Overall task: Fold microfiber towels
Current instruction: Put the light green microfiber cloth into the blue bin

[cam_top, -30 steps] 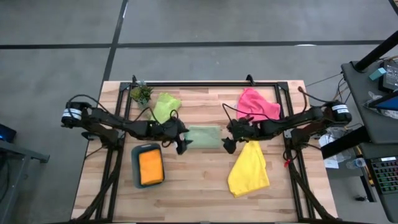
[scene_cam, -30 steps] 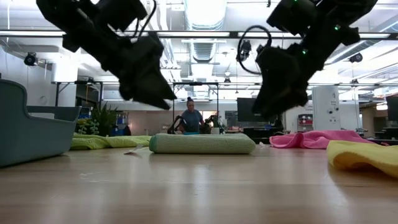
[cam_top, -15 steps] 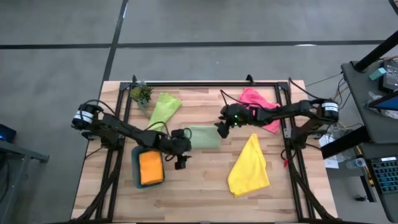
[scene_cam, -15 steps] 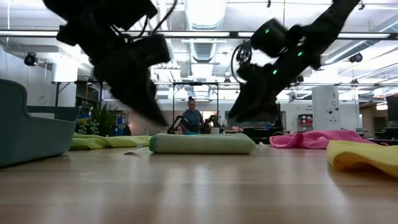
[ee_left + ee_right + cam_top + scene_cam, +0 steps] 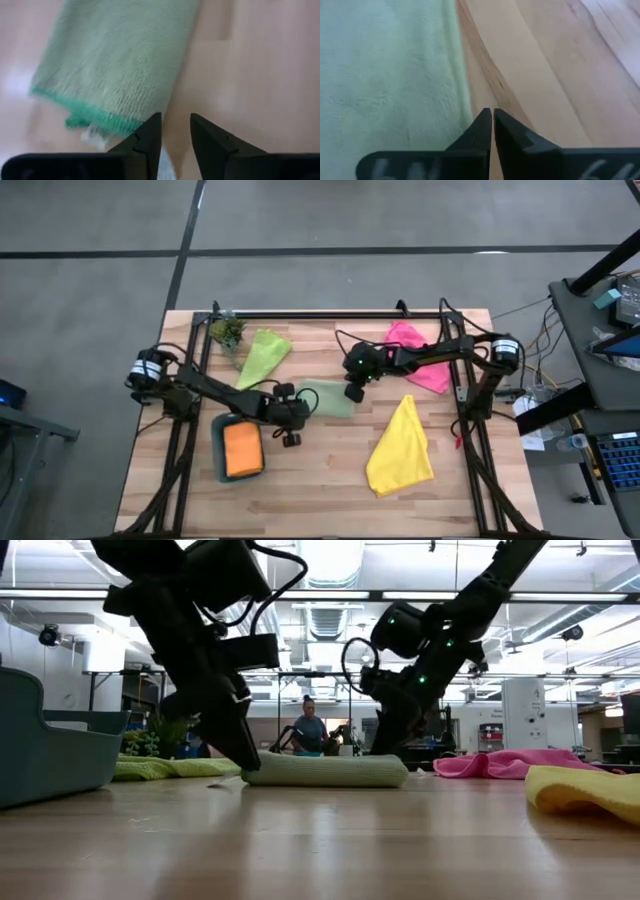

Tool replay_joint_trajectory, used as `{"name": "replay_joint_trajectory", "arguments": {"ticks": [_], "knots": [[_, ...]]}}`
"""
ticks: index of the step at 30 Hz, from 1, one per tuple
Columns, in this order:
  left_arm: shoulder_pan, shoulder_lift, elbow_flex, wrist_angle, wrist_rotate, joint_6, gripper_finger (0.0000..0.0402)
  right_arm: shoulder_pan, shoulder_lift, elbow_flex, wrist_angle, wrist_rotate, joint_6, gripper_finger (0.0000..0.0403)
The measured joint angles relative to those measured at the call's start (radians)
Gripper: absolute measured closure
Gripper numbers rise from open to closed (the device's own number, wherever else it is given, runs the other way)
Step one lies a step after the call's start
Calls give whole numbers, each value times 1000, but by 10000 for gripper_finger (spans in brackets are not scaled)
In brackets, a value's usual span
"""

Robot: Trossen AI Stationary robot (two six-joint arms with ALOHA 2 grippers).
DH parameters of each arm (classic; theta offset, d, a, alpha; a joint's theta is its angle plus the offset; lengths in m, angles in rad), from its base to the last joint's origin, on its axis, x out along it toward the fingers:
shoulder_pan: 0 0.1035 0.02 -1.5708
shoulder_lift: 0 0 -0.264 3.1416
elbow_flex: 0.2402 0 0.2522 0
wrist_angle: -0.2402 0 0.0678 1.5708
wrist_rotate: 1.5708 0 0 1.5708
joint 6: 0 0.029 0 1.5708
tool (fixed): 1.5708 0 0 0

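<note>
The pale sage green towel (image 5: 328,398) lies folded flat on the table's middle and shows as a low roll (image 5: 325,771) in the low view. My left gripper (image 5: 175,127) stands at its near left corner (image 5: 107,120), open by a narrow gap with bare wood between the fingers. My right gripper (image 5: 491,116) is shut, with nothing between the fingers, beside the towel's right edge (image 5: 462,95). The lime green towel (image 5: 262,352), pink towel (image 5: 415,355) and yellow towel (image 5: 402,448) lie spread on the table. The orange towel (image 5: 242,450) sits folded in the teal tray (image 5: 217,442). My left gripper slants down at the sage towel's hemmed corner (image 5: 120,125); one finger (image 5: 150,131) stands right against that hem, and I cannot tell whether it touches. My right gripper slants down with its shut tips just off the towel's edge (image 5: 466,107); I cannot tell whether it touches.
A small potted plant (image 5: 227,332) stands at the far left corner. A black frame (image 5: 330,314) runs along the table's far and side edges. Bare wood lies between the tray and the yellow towel. A person stands far off in the room (image 5: 306,728).
Both grippers have sunk toward the sage towel. My left gripper has come down to the table at the towel's left end. My right gripper has gone toward the table's left and far edges and down to the towel's right end. The towels have kept still.
</note>
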Motion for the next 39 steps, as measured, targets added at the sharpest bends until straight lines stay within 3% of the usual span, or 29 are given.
{"name": "replay_joint_trajectory", "arguments": {"ticks": [8,22,34,39], "knots": [[59,-16,-7,-28,-59,22,327,43,-6,-4,-31,0,15,394],[111,-23,14,-45,-62,98,327,263,-8,-4,-23,15,153,394],[104,-30,29,-50,-54,97,327,269,-11,-5,-109,99,197,394],[104,-80,58,-171,-34,88,327,260,-40,-1,-214,101,255,394]]}}
